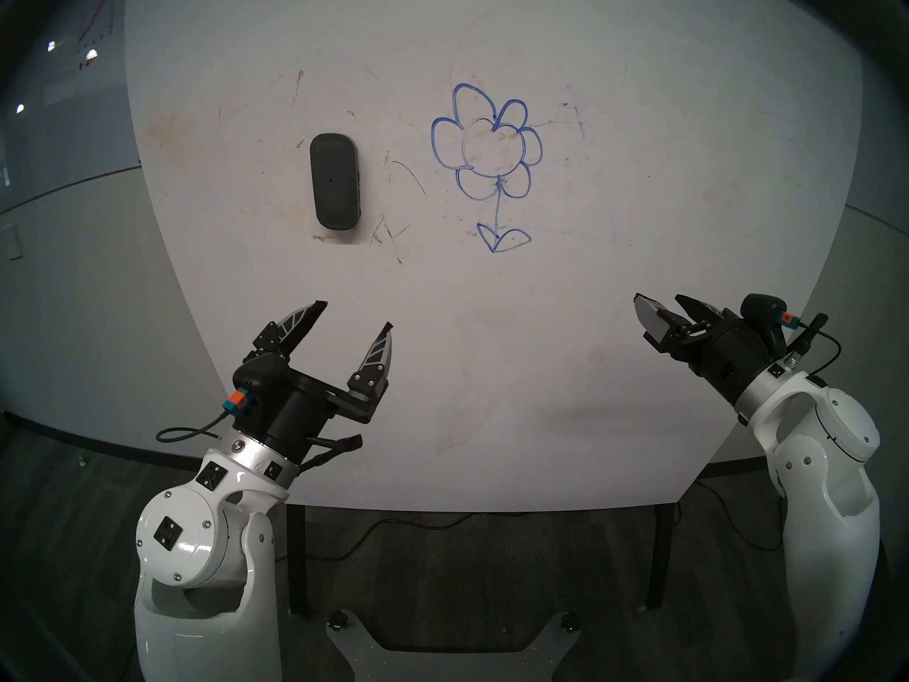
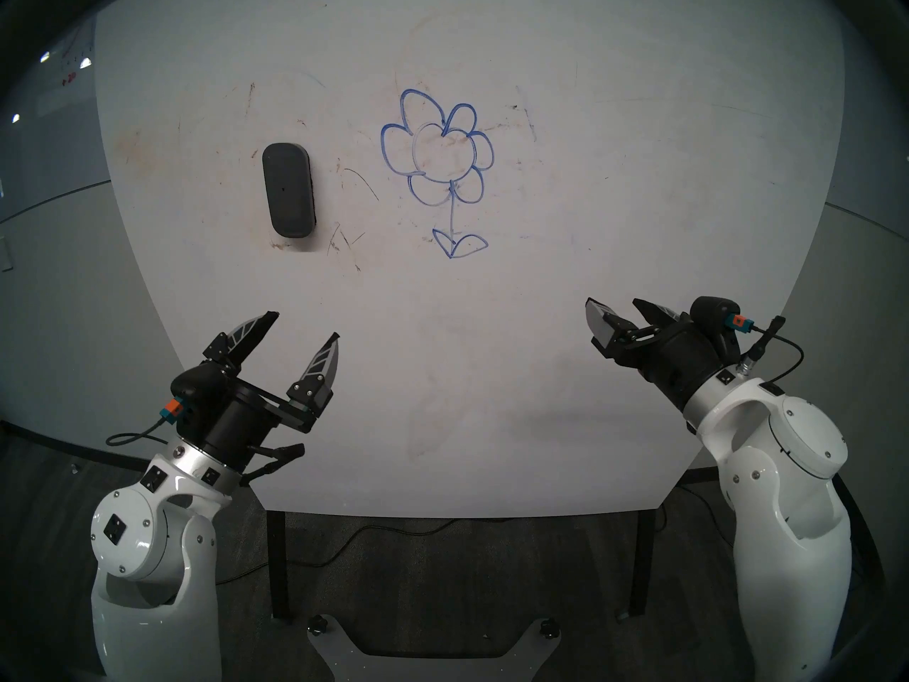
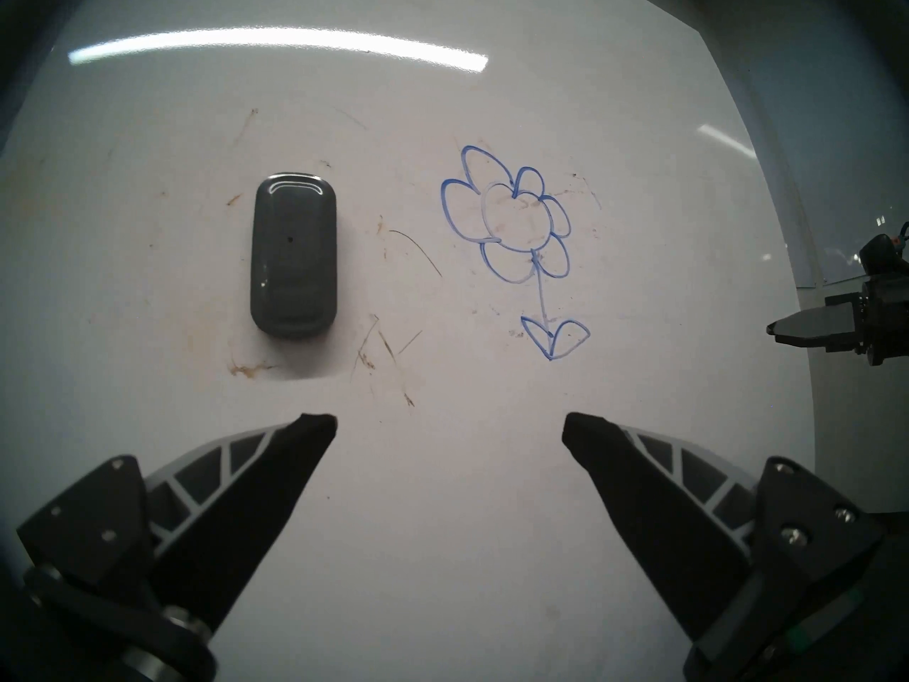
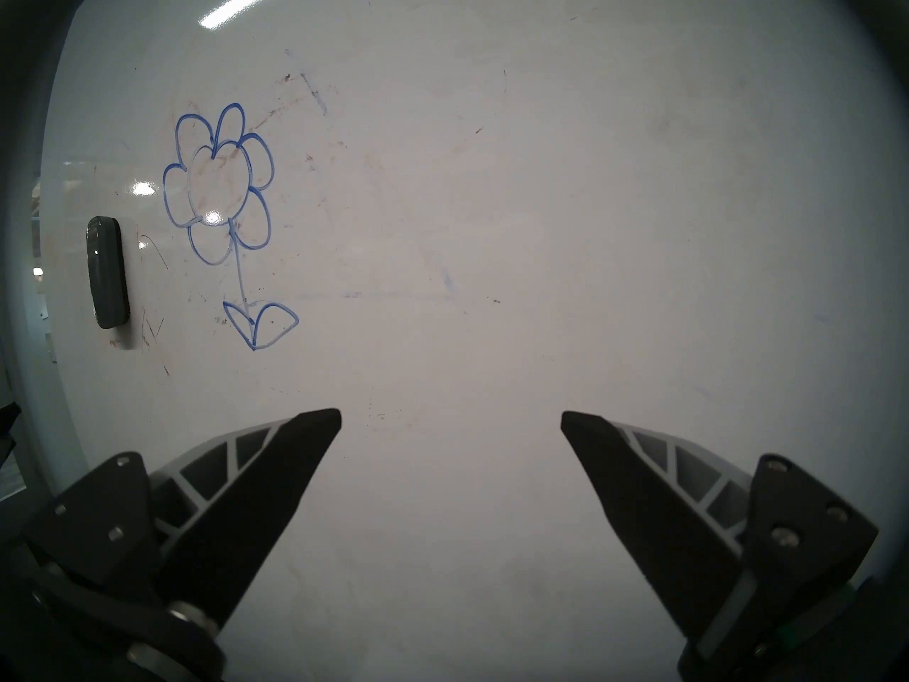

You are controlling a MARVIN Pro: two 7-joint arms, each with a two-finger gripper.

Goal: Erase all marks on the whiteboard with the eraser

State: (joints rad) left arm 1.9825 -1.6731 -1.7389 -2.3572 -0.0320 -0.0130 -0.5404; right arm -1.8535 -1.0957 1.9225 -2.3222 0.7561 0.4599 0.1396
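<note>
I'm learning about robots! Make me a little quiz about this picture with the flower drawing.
1. True or false: the left pincer is holding the eraser.
2. What color is the flower drawn on the whiteboard? A red, B blue, C green.
3. Fill in: in the head view, the eraser sits to the ____ of the flower.

Key:
1. False; both it and the right pincer are open and empty.
2. B.
3. Left.
</note>
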